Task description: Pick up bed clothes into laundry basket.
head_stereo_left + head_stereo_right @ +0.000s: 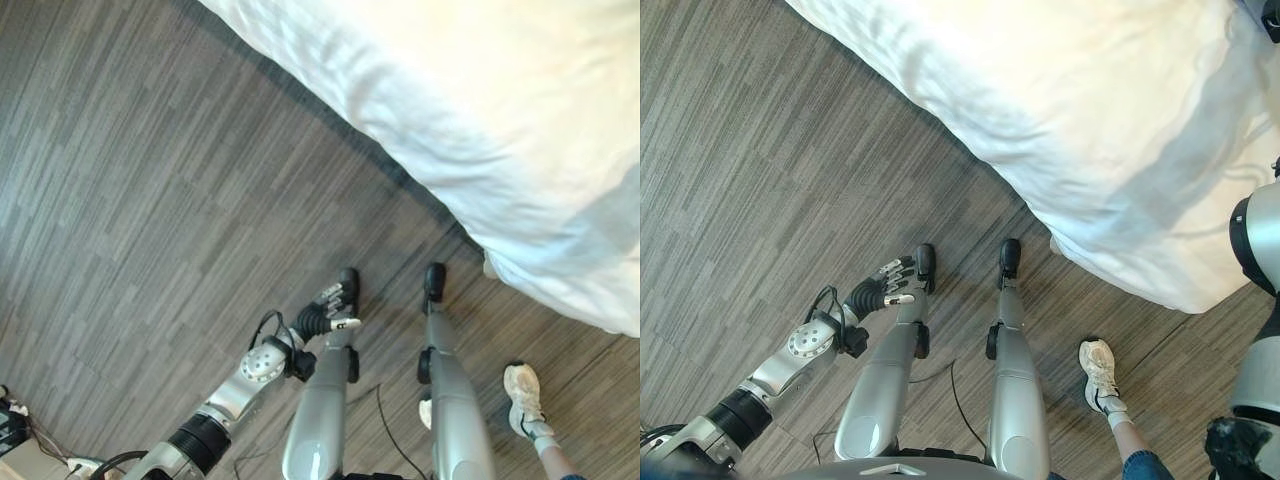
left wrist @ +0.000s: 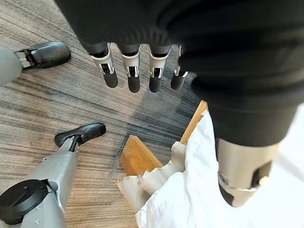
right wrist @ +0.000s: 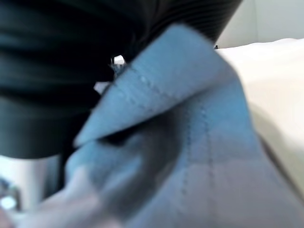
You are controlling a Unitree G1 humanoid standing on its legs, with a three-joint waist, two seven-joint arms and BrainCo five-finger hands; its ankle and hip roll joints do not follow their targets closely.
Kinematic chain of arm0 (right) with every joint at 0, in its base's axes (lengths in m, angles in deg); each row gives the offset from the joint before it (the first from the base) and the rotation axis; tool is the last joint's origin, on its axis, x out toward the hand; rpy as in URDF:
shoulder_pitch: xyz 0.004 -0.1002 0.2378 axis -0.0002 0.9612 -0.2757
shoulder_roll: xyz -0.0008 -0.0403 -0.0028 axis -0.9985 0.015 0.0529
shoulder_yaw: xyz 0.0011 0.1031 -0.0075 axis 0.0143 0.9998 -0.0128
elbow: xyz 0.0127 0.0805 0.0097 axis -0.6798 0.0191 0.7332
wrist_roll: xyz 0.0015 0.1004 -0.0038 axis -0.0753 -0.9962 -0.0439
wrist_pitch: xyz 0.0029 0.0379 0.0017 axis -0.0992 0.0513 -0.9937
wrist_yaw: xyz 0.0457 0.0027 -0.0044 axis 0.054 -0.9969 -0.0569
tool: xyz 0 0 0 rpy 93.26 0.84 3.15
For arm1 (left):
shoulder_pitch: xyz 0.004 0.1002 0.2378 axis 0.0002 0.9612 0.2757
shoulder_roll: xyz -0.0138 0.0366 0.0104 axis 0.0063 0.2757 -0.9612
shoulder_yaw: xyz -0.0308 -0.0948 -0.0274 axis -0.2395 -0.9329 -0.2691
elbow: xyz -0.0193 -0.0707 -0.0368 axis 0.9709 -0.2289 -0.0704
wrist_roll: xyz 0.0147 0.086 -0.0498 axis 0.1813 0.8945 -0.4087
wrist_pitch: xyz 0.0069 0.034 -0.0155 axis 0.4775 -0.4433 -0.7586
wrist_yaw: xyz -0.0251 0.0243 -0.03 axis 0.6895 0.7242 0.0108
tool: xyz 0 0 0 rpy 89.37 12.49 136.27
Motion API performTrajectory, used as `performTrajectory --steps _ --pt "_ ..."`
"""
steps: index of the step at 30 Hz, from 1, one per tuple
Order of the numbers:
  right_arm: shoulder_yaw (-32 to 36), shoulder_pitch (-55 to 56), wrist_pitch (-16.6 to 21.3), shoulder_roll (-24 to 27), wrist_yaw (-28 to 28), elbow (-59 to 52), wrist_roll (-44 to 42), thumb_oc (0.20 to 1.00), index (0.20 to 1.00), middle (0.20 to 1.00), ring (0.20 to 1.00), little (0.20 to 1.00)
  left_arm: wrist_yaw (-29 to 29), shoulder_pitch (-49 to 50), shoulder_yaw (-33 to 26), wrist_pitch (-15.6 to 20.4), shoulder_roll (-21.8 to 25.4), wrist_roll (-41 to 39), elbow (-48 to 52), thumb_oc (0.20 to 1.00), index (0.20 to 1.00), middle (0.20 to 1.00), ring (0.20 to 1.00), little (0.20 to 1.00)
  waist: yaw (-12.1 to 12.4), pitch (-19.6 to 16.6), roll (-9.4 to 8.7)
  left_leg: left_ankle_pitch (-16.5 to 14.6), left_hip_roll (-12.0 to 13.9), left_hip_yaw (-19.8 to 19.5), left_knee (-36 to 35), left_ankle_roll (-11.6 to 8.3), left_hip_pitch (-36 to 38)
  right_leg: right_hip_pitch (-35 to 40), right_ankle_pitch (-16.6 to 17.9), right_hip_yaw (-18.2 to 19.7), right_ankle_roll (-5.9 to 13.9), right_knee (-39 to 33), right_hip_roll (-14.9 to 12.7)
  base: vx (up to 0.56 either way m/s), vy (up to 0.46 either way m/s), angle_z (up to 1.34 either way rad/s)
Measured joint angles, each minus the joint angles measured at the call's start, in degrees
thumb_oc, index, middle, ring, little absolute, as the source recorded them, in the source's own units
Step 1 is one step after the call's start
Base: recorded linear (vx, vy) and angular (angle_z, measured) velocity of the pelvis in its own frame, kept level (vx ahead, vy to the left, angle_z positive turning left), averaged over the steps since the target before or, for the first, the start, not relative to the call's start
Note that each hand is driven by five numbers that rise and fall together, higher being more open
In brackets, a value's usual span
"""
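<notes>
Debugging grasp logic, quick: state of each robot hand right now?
Left robot hand: open, fingers straight, empty, over the floor.
Right robot hand: cannot tell; blue cloth lies close against its wrist camera, fingers hidden.

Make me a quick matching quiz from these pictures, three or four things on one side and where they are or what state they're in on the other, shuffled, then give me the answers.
Column one:
1. left hand
2. blue cloth
3. white bedding
4. white sneaker

Column two:
A. spread over the bed
B. pressed close against the right hand's dark cover
C. on a person's foot, on the floor beside the bed
D. over the floor, fingers straight, holding nothing

Pairs: 1-D, 2-B, 3-A, 4-C
</notes>
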Motion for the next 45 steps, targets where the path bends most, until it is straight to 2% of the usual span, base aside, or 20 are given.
performTrajectory --steps 4,7,9,10,13,14,15,16,17,18,19,20,22,24,25,29,30,31,38,45 --pt "-2.45 -0.29 1.2 0.41 -1.96 -4.23 0.38 0.2 0.2 0.2 0.2 0.2 0.08 -0.6 0.24 0.14 -0.16 0.0 -1.17 1.0 1.0 1.0 1.0 1.0 -0.47 0.0 0.0 0.01 0.0 0.23 0.0 0.0 0.29 0.12 0.12 0.3 0.01 0.01 0.09 0.0 0.016 -0.03" --pt "1.38 3.5 2.15 2.78 -2.7 -12.7 -0.57 0.2 0.2 0.2 0.2 0.2 0.82 -0.52 0.02 0.14 -0.26 0.05 -1.9 1.0 1.0 1.0 1.0 1.0 -0.75 0.02 -0.03 0.03 0.05 0.3 0.0 0.0 1.21 0.99 0.22 0.34 -0.11 0.01 0.42 0.0 0.0 0.0" --pt "10.56 14.71 4.24 5.97 -3.82 -26.52 -4.12 0.2 0.2 0.2 0.2 0.2 0.99 -0.28 -0.62 0.14 -0.64 0.15 -1.97 1.0 1.0 1.0 1.0 1.0 -1.08 0.09 -0.17 -0.02 0.18 0.1 -0.04 -0.02 3.39 3.3 0.12 0.09 -0.04 0.01 0.22 0.02 0.04 0.04" --pt "12.78 17.4 5.11 5.9 -3.9 -28.22 -4.96 0.2 0.2 0.2 0.2 0.2 0.99 -0.4 -0.62 0.2 -0.76 0.23 -1.87 1.0 1.0 1.0 1.0 1.0 -1.26 0.11 -0.28 -0.08 0.15 0.16 -0.03 -0.08 4.34 4.19 -0.04 0.11 0.14 0.01 0.4 0.06 0.074 0.03" --pt "26.52 33.69 7.13 5.94 -4.19 -37.32 -9.53 0.2 0.2 0.2 0.2 0.2 0.99 0.22 -3.02 0.28 -2.28 0.51 -2.17 1.0 1.0 1.0 1.0 1.0 -2.13 0.27 -0.73 -0.47 0.04 0.17 -0.04 -0.12 7.18 7.16 -0.4 -0.01 0.4 0.03 0.31 0.06 0.081 0.04" --pt "34.42 42.52 7.84 5.15 -3.9 -41.43 -10.85 0.2 0.2 0.2 0.2 0.2 0.9 0.37 -3.3 0.24 -2.29 0.64 -2.14 1.0 1.0 1.0 1.0 1.0 -2.08 0.49 -1.13 -0.75 0.03 0.32 -0.04 -0.12 8.51 8.41 -0.68 0.07 0.25 0.03 0.33 0.08 0.071 0.02" --pt "45.07 55.69 9.69 2.37 -4.06 -46.89 -13.19 0.2 0.2 0.2 0.2 0.2 0.88 1.3 -3.74 0.23 -2.2 0.96 -2.16 1.0 1.0 1.0 1.0 1.0 -2.36 0.51 -1.54 -1.42 0.11 0.16 -0.05 -0.09 10.93 11.06 -1.28 0.02 0.4 0.02 0.3 0.08 0.062 0.01" --pt "52.55 67.86 10.09 -0.96 -3.85 -49.27 -14.39 0.2 0.2 0.2 0.2 0.2 0.72 3.51 -5.24 0.18 -2.34 1.0 -1.93 1.0 1.0 1.0 1.0 1.0 -3.51 0.26 -2.1 -2.32 -0.1 0.28 -0.07 -0.24 13.96 13.95 -2.63 0.02 0.79 0.07 -0.12 0.12 0.076 -0.07" --pt "55.05 72.49 10.15 -2.31 -3.82 -49.52 -15.65 0.2 0.2 0.2 0.2 0.2 0.72 4.79 -5.77 0.18 -2.09 1.0 -1.81 1.0 1.0 1.0 1.0 1.0 -3.66 0.04 -2.46 -3.07 -0.32 0.3 -0.11 -0.39 15.31 15.04 -2.77 0.28 0.95 0.06 -0.39 0.14 0.084 -0.18" --pt "56.98 76.75 10.23 -4.01 -3.98 -49.63 -16.53 0.2 0.2 0.2 0.2 0.2 0.73 5.76 -6.34 0.15 -1.88 0.99 -2.11 1.0 1.0 1.0 1.0 1.0 -5.05 -0.32 -2.78 -3.47 -0.46 0.81 -0.11 -0.4 16.34 15.8 -2.98 0.93 1.2 0.08 -0.48 0.19 0.092 -0.16" --pt "65.21 84.25 10.59 -11.12 -3.68 -54.88 -18.32 0.2 0.2 0.2 0.2 0.2 0.42 7.36 -8.24 -0.43 -2.36 1.02 -2.36 1.0 1.0 1.0 1.0 1.0 -6.7 -0.36 -2.98 -3.79 -0.55 0.71 -0.11 -0.41 18.44 18.01 -3.19 0.84 1.42 0.07 -0.59 0.14 0.062 -0.2" --pt "68.39 95.03 10.73 -19.32 -3.18 -63.63 -20.21 0.2 0.2 0.2 0.2 0.2 -0.24 9.39 -10.65 -0.76 -3.01 1.03 -2.77 1.0 1.0 1.0 1.0 1.0 -8.24 -0.76 -3.46 -4.72 -0.35 1.41 -0.13 -0.42 22.46 21.63 -3.59 1.4 1.18 0.04 -0.38 0.19 0.087 -0.25" --pt "65.92 105.12 10.66 -24.93 -0.86 -69.57 -20.27 0.2 0.2 0.2 0.2 0.2 -0.83 10.31 -12.59 -1.04 -4.26 1.11 -3.25 1.0 1.0 1.0 1.0 1.0 -9.62 -5.36 -3.84 -5.64 -0.08 2.22 -0.15 -0.55 24.98 23.89 -4.47 1.48 1.31 0.04 -0.36 0.22 0.084 -0.19" --pt "64.91 106.92 10.74 -31.22 1.14 -71.45 -20.74 0.2 0.2 0.2 0.2 0.2 -1.98 11.51 -15.0 -1.38 -5.5 1.32 -3.26 1.0 1.0 1.0 1.0 1.0 -9.69 -6.99 -4.59 -6.27 0.42 2.2 -0.37 -0.58 28.2 27.0 -5.07 1.64 0.99 0.0 0.16 0.12 0.046 -0.06" --pt "60.46 109.11 10.44 -34.44 2.61 -71.47 -20.83 0.2 0.2 0.2 0.2 0.2 -2.03 12.56 -15.18 -1.53 -5.9 2.0 -3.23 1.0 1.0 1.0 1.0 1.0 -9.66 -10.56 -5.0 -6.71 0.8 2.37 -0.44 -0.73 29.61 28.15 -5.71 1.67 0.81 -0.29 0.5 0.1 0.057 -0.06" --pt "54.6 112.18 7.8 -38.43 7.89 -72.52 -22.19 0.2 0.2 0.2 0.2 0.2 -2.86 15.51 -17.14 -1.91 -7.31 2.87 -2.87 1.0 1.0 1.0 1.0 1.0 -9.17 -15.95 -4.95 -7.32 1.0 2.14 -0.54 -0.81 32.44 31.27 -6.66 1.1 1.78 -0.33 0.43 0.1 0.041 0.03" --pt "54.85 112.67 7.37 -39.98 8.22 -72.85 -22.56 0.2 0.2 0.2 0.2 0.2 -2.92 16.53 -18.04 -2.5 -7.9 3.0 -2.09 1.0 1.0 1.0 1.0 1.0 -8.95 -16.12 -4.7 -7.49 1.17 2.06 -0.54 -0.77 33.63 32.62 -7.34 0.23 2.7 -0.24 0.32 0.16 0.084 0.03" --pt "54.72 114.22 6.62 -40.73 9.08 -72.99 -22.79 0.2 0.2 0.2 0.2 0.2 -3.17 18.55 -18.29 -2.52 -8.44 3.33 -1.49 1.0 1.0 1.0 1.0 1.0 -8.8 -18.29 -4.67 -7.74 1.15 2.07 -0.54 -0.64 34.43 33.23 -7.37 -0.28 2.69 -0.31 0.1 0.09 0.052 0.07" --pt "55.17 114.98 5.41 -38.01 10.17 -80.8 -24.53 0.2 0.2 0.2 0.2 0.2 -3.57 21.06 -19.09 -2.94 -9.23 5.52 0.52 1.0 1.0 1.0 1.0 1.0 -7.47 -22.56 -4.06 -7.79 0.6 0.47 -0.54 -0.55 36.71 36.26 -7.54 -1.66 2.82 -0.27 -0.53 0.02 0.033 0.11" --pt "54.85 115.01 5.66 -37.35 10.82 -84.81 -24.5 0.2 0.2 0.2 0.2 0.2 -4.01 23.08 -19.01 -2.94 -9.23 7.31 0.51 1.0 1.0 1.0 1.0 1.0 -6.37 -24.98 -5.44 -7.79 0.51 -0.1 -0.55 -0.54 37.08 36.98 -7.54 -2.82 2.84 -0.19 -0.95 -0.01 0.01 0.06"
